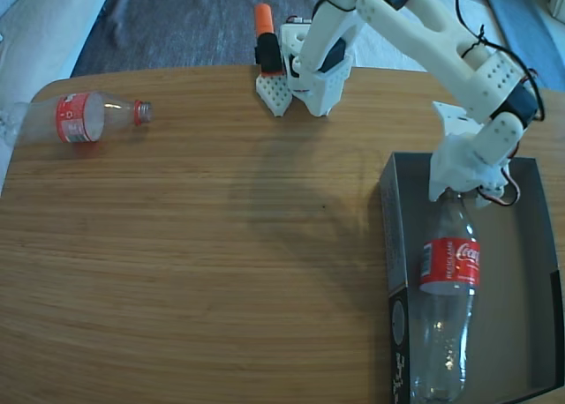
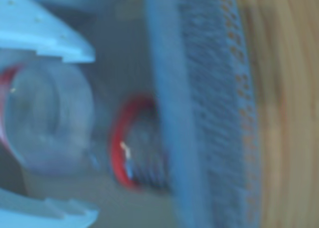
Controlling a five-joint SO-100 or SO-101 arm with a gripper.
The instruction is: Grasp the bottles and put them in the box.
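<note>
**One Bottle in the Box, One Far Across the Table**

In the fixed view, the arm's gripper (image 1: 455,192) hangs over the far end of the box (image 1: 391,236), at the neck of a bottle (image 1: 448,289) that lies lengthwise inside it. The blurred wrist view shows the white fingers (image 2: 47,41) on either side of the clear neck (image 2: 45,126), though whether they pinch it or have let go cannot be told. The second bottle (image 1: 84,117) lies on its side near the table's (image 1: 221,263) far left corner in the fixed view, well apart from the box. If the fingers are clamped when the arm lifts, the bottle could be dragged back out or tip the shallow box. The remaining bottle is round, close to the edge, and a glancing touch could roll it off.
</note>
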